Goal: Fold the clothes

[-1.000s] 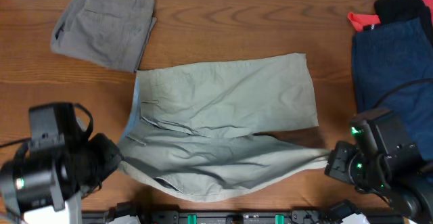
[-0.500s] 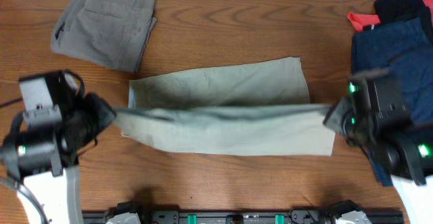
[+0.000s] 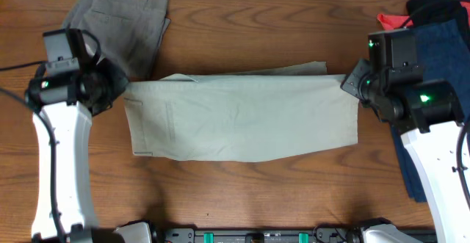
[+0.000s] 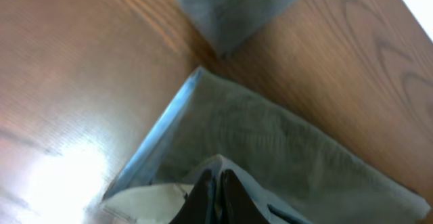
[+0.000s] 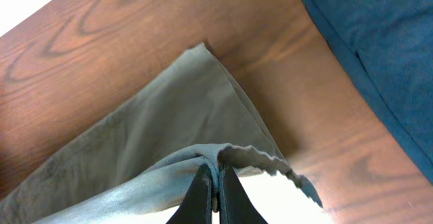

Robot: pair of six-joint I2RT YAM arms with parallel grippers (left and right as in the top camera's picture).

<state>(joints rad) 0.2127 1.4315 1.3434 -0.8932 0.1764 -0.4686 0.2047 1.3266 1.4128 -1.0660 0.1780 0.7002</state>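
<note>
The khaki-beige shorts (image 3: 242,118) are being folded in the middle of the table. My left gripper (image 3: 121,90) is shut on their upper left corner, by the pale blue waistband lining (image 4: 159,139). In the left wrist view my jaws (image 4: 218,183) pinch the fabric. My right gripper (image 3: 351,83) is shut on the upper right corner; its jaws (image 5: 215,183) pinch the hem of the shorts (image 5: 169,136). The grey-olive shorts (image 3: 117,26) lie folded at the back left. The dark navy shorts (image 3: 426,59) lie at the right edge.
A red cloth (image 3: 393,20) and a black cloth (image 3: 437,6) lie at the back right above the navy shorts. The navy fabric (image 5: 379,41) is close to my right gripper. The grey-olive pair's corner (image 4: 230,7) lies just beyond my left gripper.
Both grippers have carried the near edge of the khaki shorts up and away from the front, and still hold it in the air. The shorts are still being folded in half.
</note>
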